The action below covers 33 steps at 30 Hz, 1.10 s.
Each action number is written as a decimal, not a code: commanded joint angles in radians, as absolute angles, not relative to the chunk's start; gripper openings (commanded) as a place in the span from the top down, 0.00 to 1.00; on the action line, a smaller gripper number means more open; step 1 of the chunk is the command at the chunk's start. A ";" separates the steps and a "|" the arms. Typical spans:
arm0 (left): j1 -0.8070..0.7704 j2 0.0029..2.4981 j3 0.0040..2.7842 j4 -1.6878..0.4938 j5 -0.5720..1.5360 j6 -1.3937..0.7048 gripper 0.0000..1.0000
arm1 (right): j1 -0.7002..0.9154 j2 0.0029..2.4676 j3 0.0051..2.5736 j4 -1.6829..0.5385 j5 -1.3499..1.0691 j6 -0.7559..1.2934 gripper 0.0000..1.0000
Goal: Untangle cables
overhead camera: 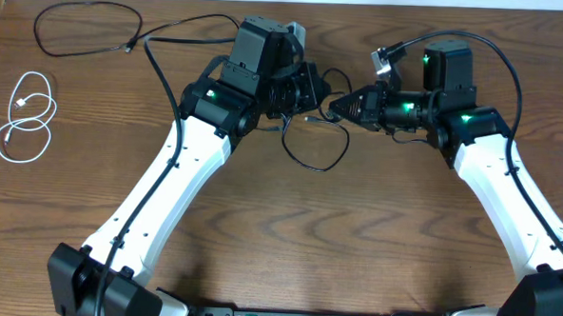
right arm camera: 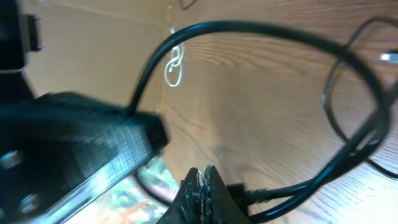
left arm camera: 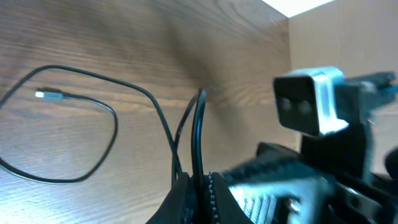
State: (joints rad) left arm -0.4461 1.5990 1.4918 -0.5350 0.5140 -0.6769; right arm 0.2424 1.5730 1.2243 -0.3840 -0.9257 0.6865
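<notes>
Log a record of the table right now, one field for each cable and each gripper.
white cable: coiled alone at the table's left side, apart from the others
black cable: wide loop with its plug end free, running into the left gripper
second black cable: loose loop at the table's back left, away from the two grippers' tips
left gripper: shut on black cable
right gripper: shut; a cable leaves its tips, grip unclear
</notes>
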 commanded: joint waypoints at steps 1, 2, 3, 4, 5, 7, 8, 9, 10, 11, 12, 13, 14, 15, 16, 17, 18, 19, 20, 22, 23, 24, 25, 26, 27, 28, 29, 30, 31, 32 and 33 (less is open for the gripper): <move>-0.445 1.594 1.500 -0.533 0.597 -0.671 0.92 | 0.243 1.562 1.236 -0.407 -0.827 0.694 0.98; -0.445 1.594 1.500 -0.533 0.607 -0.671 0.93 | 0.243 1.562 1.236 -0.417 -0.811 0.694 0.98; -0.445 1.594 1.500 -0.531 0.622 -0.671 0.93 | 0.243 1.562 1.236 -0.424 -0.804 0.694 0.99; -0.445 1.594 1.500 -0.530 0.635 -0.671 0.93 | 0.243 1.562 1.236 -0.431 -0.801 0.694 0.98; -0.445 1.594 1.500 -0.528 0.644 -0.671 0.93 | 0.244 1.562 1.236 -0.437 -0.799 0.693 0.98; -0.445 1.594 1.500 -0.526 0.645 -0.671 0.92 | 0.244 1.562 1.236 -0.443 -0.800 0.691 0.99; -0.445 1.594 1.500 -0.525 0.641 -0.671 0.93 | 0.244 1.562 1.236 -0.446 -0.807 0.691 0.98; -0.443 1.594 1.500 -0.526 0.631 -0.671 0.93 | 0.244 1.562 1.236 -0.445 -0.824 0.685 0.98; -0.442 1.594 1.500 -0.527 0.620 -0.671 0.92 | 0.243 1.562 1.236 -0.445 -0.844 0.674 0.98; -0.442 1.594 1.500 -0.525 0.617 -0.672 0.92 | 0.242 1.562 1.236 -0.450 -0.877 0.652 0.98; -0.442 1.594 1.500 -0.523 0.617 -0.672 0.92 | 0.242 1.562 1.236 -0.458 -0.883 0.645 0.98; -0.442 1.594 1.500 -0.522 0.617 -0.673 0.93 | 0.242 1.562 1.236 -0.473 -0.882 0.637 0.99; -0.442 1.594 1.500 -0.522 0.617 -0.680 0.93 | 0.242 1.562 1.236 -0.484 -0.882 0.628 0.98; -0.442 1.594 1.500 -0.522 0.617 -0.688 0.93 | 0.242 1.562 1.236 -0.498 -0.881 0.616 0.98; -0.439 1.594 1.500 -0.521 0.617 -0.715 0.92 | 0.242 1.562 1.236 -0.520 -0.875 0.601 0.99; -0.437 1.594 1.500 -0.521 0.617 -0.727 0.93 | 0.242 1.562 1.236 -0.532 -0.865 0.599 0.99; -0.432 1.594 1.500 -0.521 0.617 -0.728 0.93 | 0.242 1.562 1.236 -0.539 -0.863 0.595 0.98; -0.429 1.594 1.500 -0.522 0.616 -0.728 0.92 | 0.242 1.561 1.236 -0.543 -0.865 0.588 0.99; -0.421 1.594 1.500 -0.523 0.614 -0.727 0.92 | 0.242 1.559 1.236 -0.543 -0.869 0.580 0.99; -0.409 1.594 1.500 -0.539 0.578 -0.728 0.92 | 0.242 1.547 1.236 -0.547 -0.875 0.555 0.99; -0.402 1.594 1.500 -0.550 0.551 -0.728 0.93 | 0.242 1.538 1.236 -0.556 -0.875 0.543 0.99; -0.394 1.594 1.500 -0.562 0.530 -0.728 0.93 | 0.242 1.527 1.236 -0.568 -0.873 0.532 0.99; -0.384 1.594 1.500 -0.574 0.521 -0.732 0.92 | 0.242 1.517 1.236 -0.583 -0.865 0.523 0.99; -0.374 1.594 1.500 -0.582 0.522 -0.743 0.93 | 0.242 1.506 1.236 -0.600 -0.850 0.516 0.98; -0.364 1.594 1.500 -0.588 0.522 -0.763 0.92 | 0.242 1.493 1.236 -0.629 -0.811 0.510 0.98; -0.356 1.594 1.500 -0.591 0.523 -0.784 0.92 | 0.244 1.481 1.236 -0.660 -0.760 0.507 0.98; -0.350 1.594 1.500 -0.591 0.524 -0.799 0.92 | 0.245 1.472 1.236 -0.686 -0.711 0.507 0.99; -0.347 1.594 1.500 -0.591 0.524 -0.816 0.93 | 0.247 1.462 1.236 -0.712 -0.659 0.507 0.99; -0.347 1.594 1.500 -0.591 0.528 -0.824 0.92 | 0.249 1.456 1.236 -0.731 -0.627 0.507 0.99; -0.347 1.594 1.500 -0.590 0.536 -0.829 0.93 | 0.251 1.452 1.236 -0.741 -0.611 0.507 0.99; -0.349 1.594 1.500 -0.590 0.547 -0.834 0.93 | 0.252 1.450 1.236 -0.745 -0.612 0.507 0.99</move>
State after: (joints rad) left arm -0.3473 1.5990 1.4918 -0.5880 0.5423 -0.7868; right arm 0.2417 1.4750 1.2243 -0.7330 -0.7170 0.5358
